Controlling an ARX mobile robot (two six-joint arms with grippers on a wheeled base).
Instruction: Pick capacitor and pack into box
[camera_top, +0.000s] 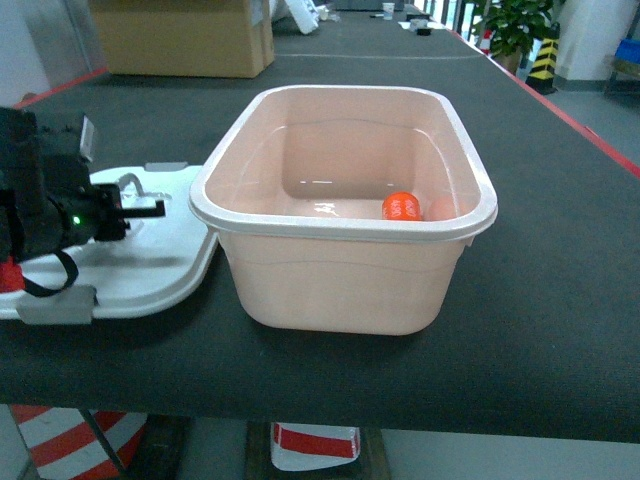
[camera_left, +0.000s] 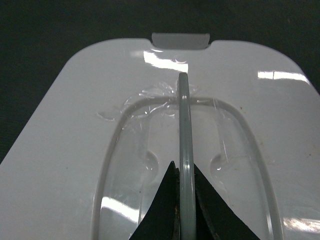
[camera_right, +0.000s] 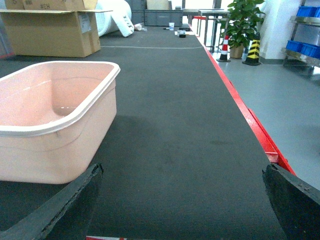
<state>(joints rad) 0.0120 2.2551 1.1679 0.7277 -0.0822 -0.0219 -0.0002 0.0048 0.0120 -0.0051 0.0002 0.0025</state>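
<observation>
Since the capacitor (camera_top: 401, 207) already lay inside the box (camera_top: 343, 226), at its far right corner, the packing part looked done. What seemed left was the lid (camera_top: 150, 262), which was held just left of the box. The left gripper (camera_left: 186, 200) had its fingers squeezed shut on the lid's thin grey handle (camera_left: 184, 130). The right gripper (camera_right: 182, 200) had its fingers spread wide, holding nothing.
</observation>
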